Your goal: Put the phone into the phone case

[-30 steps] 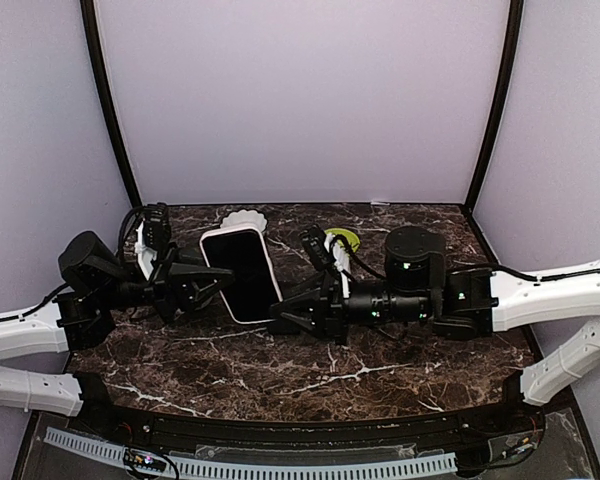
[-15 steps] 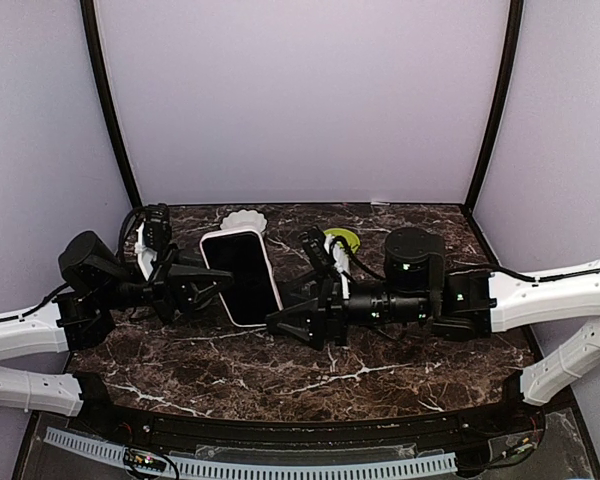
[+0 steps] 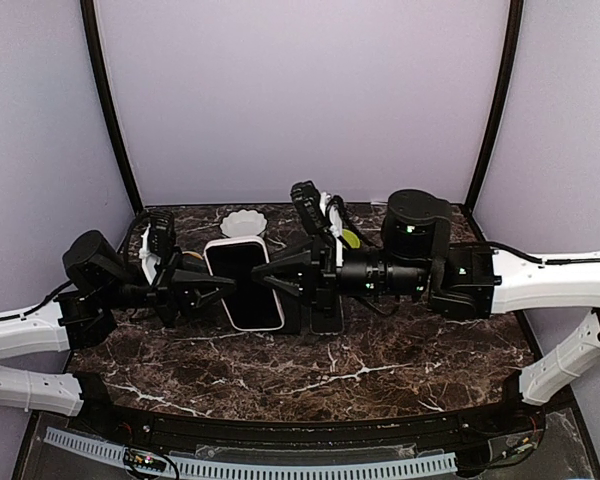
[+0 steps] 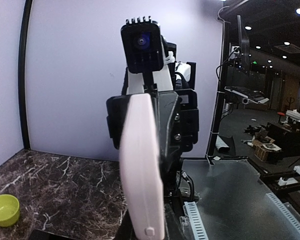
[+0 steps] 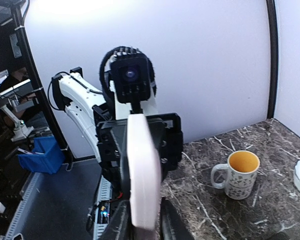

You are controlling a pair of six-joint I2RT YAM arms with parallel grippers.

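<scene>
Pinches the phone [image 3: 248, 290] at its left edge with the left hand [image 3: 218, 286], shut tight on it; clamps the opposite edge in the right hand [image 3: 271, 279], narrow; holds it upright over the tabletop [image 3: 400, 362], near a mug [image 5: 237, 175].

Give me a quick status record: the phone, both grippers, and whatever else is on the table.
phone: held between both grippers, dark screen facing the front, white rim around it
left gripper: shut on the phone's left edge
right gripper: fingers on either side of the phone's right edge, looks closed on it
other items: white dish, green bowl, mug
</scene>
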